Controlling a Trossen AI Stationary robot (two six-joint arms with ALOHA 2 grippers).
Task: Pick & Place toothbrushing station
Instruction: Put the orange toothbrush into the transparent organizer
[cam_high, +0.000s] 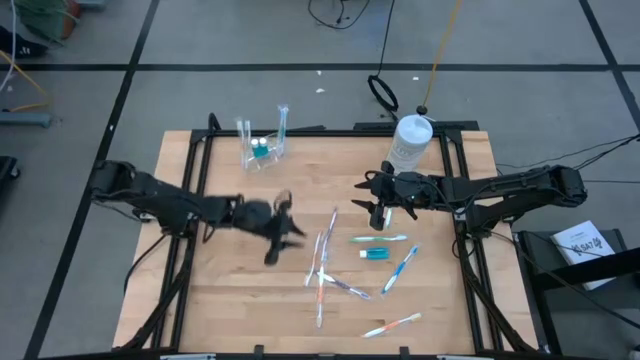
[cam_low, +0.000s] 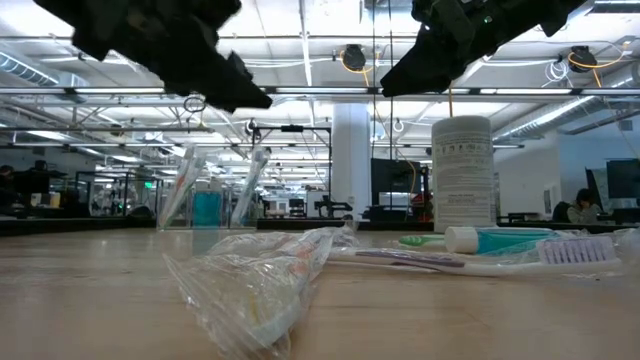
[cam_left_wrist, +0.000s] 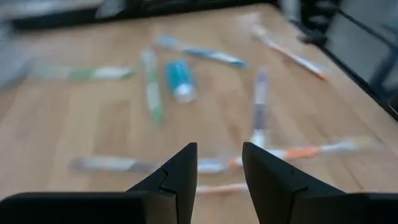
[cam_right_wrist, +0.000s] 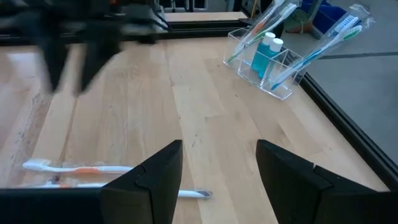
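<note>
A clear plastic holder (cam_high: 262, 150) stands at the table's far side, left of centre. Two teal tubes (cam_right_wrist: 267, 50) stand in it, and wrapped toothbrushes (cam_right_wrist: 323, 43) lean in it on its rim. Several more toothbrushes (cam_high: 325, 262) and one teal tube (cam_high: 375, 254) lie flat on the table between centre and the near right. My left gripper (cam_high: 290, 232) hangs open and empty above the table, just left of the loose brushes; they show past it in the left wrist view (cam_left_wrist: 219, 149). My right gripper (cam_high: 380, 212) is open and empty above the table, at the far side of the brushes, and points toward the holder (cam_right_wrist: 219, 149).
A large white bottle (cam_high: 410, 140) stands at the far right, close behind my right gripper. A wrapped brush (cam_low: 260, 280) lies nearest the table's front edge. Bare wood (cam_high: 220, 290) lies at the near left.
</note>
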